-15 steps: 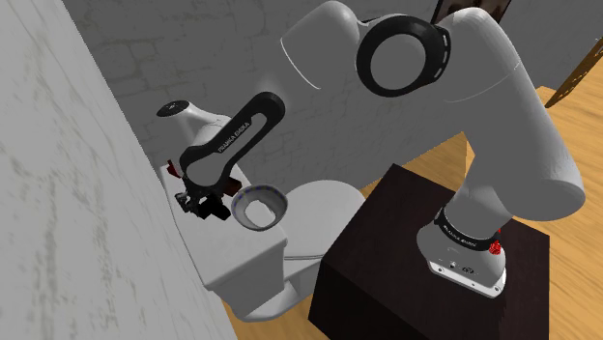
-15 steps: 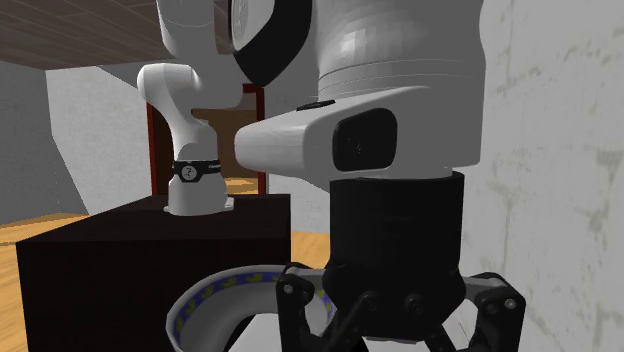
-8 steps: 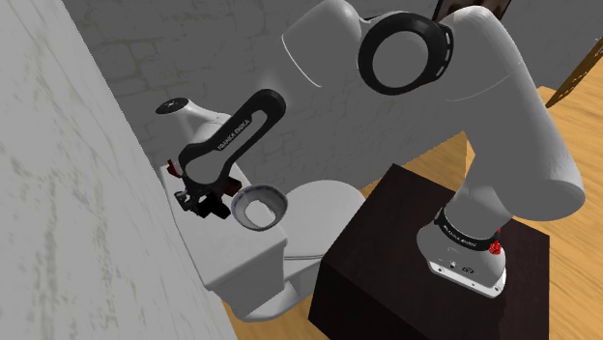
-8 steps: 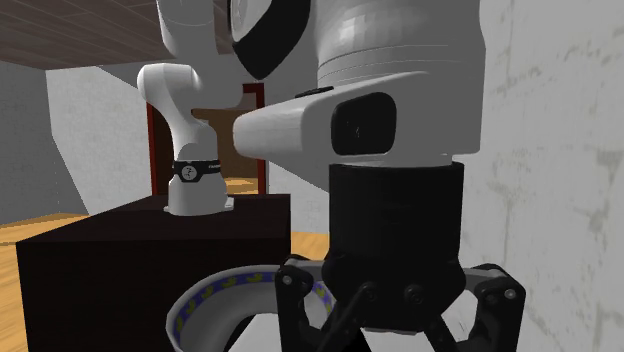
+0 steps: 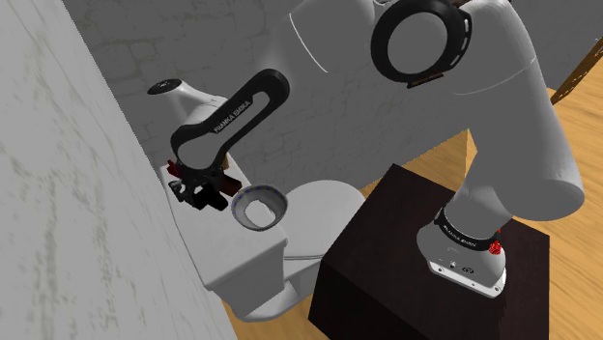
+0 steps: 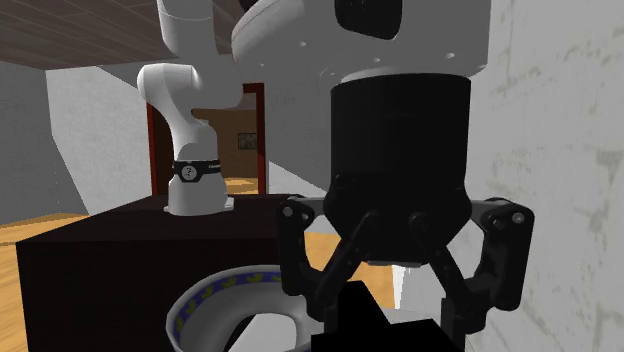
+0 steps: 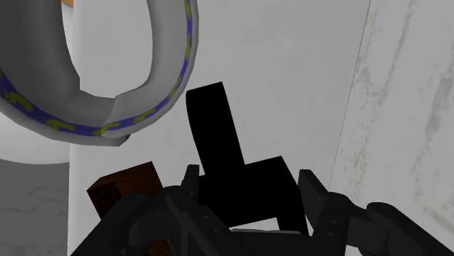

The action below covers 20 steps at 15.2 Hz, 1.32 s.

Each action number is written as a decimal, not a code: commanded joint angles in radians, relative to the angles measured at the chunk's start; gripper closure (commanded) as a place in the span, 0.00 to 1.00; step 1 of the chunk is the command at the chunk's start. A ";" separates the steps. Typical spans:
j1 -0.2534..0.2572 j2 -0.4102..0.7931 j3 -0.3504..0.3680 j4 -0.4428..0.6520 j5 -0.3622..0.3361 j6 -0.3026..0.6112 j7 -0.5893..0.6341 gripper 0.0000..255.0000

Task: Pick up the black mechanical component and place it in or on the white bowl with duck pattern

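Tool [image 7: 247, 190] clamped on black component [image 7: 217, 134], held just beside patterned bowl [image 7: 109, 102]; grip sat near one end (part jutted out); likely risk: jutting end clipping the bowl, twisting loose.

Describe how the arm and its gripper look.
The arm has rounded white shells with black joint rings and a black forearm link lettered FRANKA EMIKA in white. A black lettered band and a red dot sit near its base. The gripper is all black, with linkage jaws pinned at round pivots.
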 commanded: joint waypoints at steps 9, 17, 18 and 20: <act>-0.012 -0.082 0.017 0.002 0.020 -0.083 -0.010 1.00; -0.067 -0.270 0.039 -0.246 0.053 -0.021 -0.030 1.00; -0.079 -0.308 0.043 -0.304 0.061 0.000 -0.036 1.00; -0.102 -0.382 0.051 -0.413 0.079 0.037 -0.052 1.00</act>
